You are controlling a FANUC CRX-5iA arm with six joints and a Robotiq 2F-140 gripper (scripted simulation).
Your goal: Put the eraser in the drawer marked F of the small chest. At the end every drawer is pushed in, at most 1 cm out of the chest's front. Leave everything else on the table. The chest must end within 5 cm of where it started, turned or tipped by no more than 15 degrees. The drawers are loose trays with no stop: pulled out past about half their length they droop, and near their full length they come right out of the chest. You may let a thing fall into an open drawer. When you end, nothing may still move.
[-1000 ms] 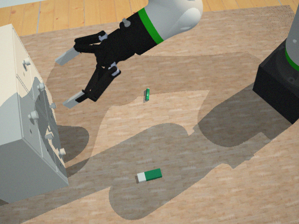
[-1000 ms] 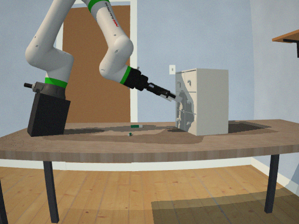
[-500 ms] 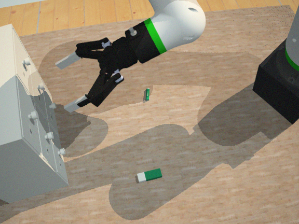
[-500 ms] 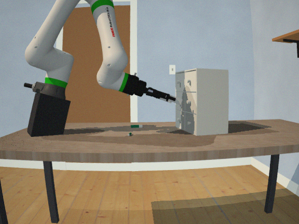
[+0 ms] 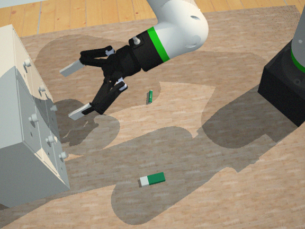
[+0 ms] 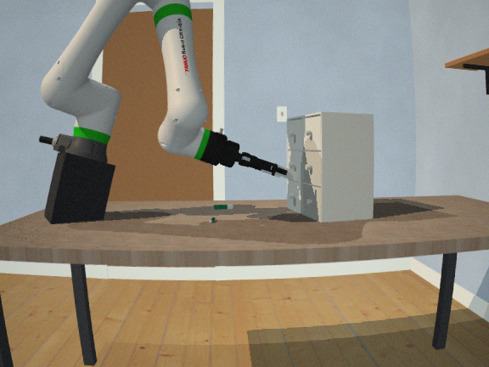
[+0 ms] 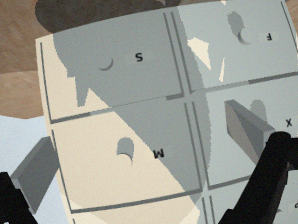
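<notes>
Wrist: several drawer (image 7: 250, 212) fronts.

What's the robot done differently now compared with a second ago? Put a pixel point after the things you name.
The arm has lowered its gripper (image 5: 68, 95) (image 6: 290, 173) (image 7: 138, 135) in front of the small chest (image 5: 16, 169) (image 6: 348, 166) (image 7: 188, 95), and the gripper now tilts less steeply downward. Nothing was taken hold of or let go; the fingers stay open. The chest, the eraser (image 5: 152, 178) (image 6: 222, 206) and the little green cylinder (image 5: 150, 96) (image 6: 213, 219) stayed put.
</notes>
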